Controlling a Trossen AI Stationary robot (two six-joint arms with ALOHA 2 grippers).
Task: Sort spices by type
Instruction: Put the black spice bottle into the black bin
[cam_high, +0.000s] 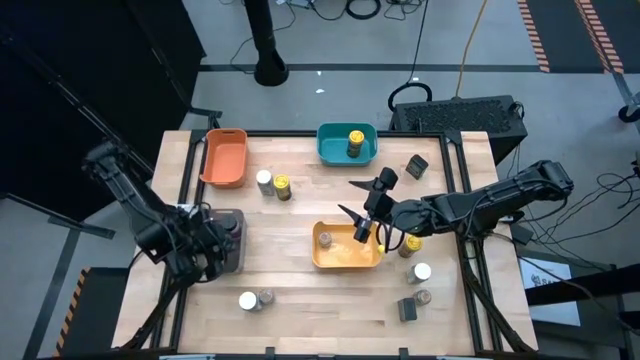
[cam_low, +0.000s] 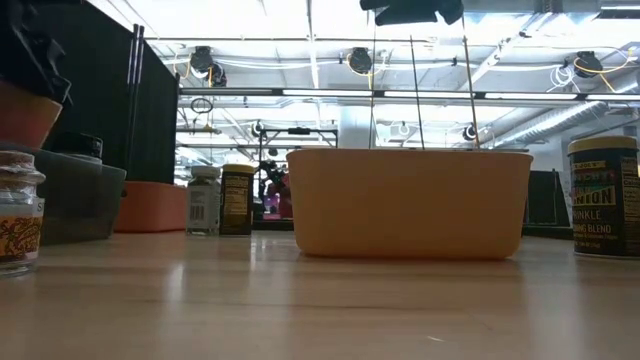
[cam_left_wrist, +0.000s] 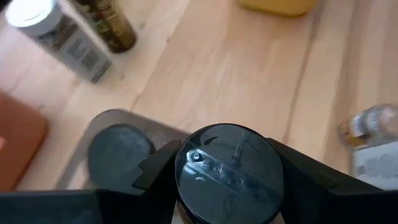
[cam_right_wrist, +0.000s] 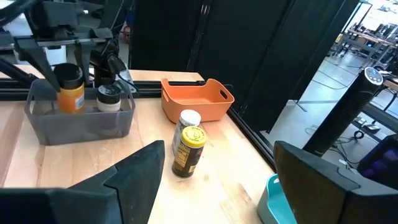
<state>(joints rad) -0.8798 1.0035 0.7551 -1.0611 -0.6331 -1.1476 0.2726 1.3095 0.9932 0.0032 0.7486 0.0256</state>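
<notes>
My left gripper (cam_high: 222, 245) is over the grey bin (cam_high: 232, 262) at the table's left and is shut on a dark-lidded spice jar (cam_left_wrist: 227, 171) with orange contents (cam_right_wrist: 70, 93). A second dark-lidded jar (cam_right_wrist: 109, 98) stands in that bin. My right gripper (cam_high: 348, 198) hovers open above the yellow bin (cam_high: 345, 258), nothing between its fingers. One jar (cam_high: 325, 238) sits in the yellow bin and another (cam_high: 355, 143) in the teal bin (cam_high: 330, 150). Two jars (cam_high: 264, 181) (cam_high: 283, 187) stand beside the orange bin (cam_high: 224, 157). My left gripper pinches the jar at its top, by the lid's two opposite sides (cam_left_wrist: 183, 177), between its two fingers. The fingers come slanting down from above. The jar is held up in the air, somewhat tilted, with its bottom at about the height of the grey bin's rim.
Two more jars (cam_high: 248, 300) (cam_high: 266, 298) stand near the front edge. Several jars (cam_high: 421, 272) stand at the right, under my right arm, and one dark one (cam_high: 417, 165) at the far right. Bare wood lies between the grey and yellow bins.
</notes>
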